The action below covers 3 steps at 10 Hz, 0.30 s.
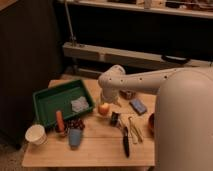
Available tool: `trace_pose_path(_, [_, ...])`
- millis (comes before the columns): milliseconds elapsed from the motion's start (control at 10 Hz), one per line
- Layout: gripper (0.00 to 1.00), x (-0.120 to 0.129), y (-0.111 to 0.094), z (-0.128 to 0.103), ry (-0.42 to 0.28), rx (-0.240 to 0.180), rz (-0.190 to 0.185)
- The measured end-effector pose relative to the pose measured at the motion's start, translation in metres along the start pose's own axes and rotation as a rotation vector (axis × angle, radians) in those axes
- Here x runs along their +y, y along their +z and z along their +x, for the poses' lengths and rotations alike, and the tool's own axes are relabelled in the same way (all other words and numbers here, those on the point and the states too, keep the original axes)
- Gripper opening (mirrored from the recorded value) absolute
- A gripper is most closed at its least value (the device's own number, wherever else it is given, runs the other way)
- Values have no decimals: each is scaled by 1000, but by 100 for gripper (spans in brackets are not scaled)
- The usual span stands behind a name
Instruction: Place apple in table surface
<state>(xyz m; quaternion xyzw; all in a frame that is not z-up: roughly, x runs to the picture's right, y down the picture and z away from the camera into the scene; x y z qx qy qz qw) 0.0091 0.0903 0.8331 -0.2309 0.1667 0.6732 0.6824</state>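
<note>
Camera view, near to far: robot's bulky white body [185, 125] is filling the lower right corner, hiding that end of the counter [95, 147], a light tan wooden top. Near the front left edge a white cup [36, 134] is standing, with a blue cup [75, 137] just to its right. A long orange-red carrot-like object [60, 121] is leaning by the near corner of the green tray [50, 100]; a small dark cluster [76, 123] is sitting just beside it. A black-handled tool [125, 144] and thin tan utensils [134, 129] are lying toward the front right, next to a small dark item [115, 118].

Mid-counter, the apple [103, 108], orange-yellow, is sitting low at the counter just right of the tray, directly under the gripper [105, 102]. Jaws are coming down around the apple's top; they are wide apart, not gripping it. A crumpled white wrapper [79, 104] is lying inside the tray. A blue sponge-like block [138, 106] is resting right of the arm [135, 82], which is reaching leftward from the body. Behind the counter, a dark shelf unit with a pale rail [125, 54] is running across.
</note>
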Motion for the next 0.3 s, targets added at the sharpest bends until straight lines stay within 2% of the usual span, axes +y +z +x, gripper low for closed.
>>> trace_pose_path(300, [80,1,0,0,-1,1,0])
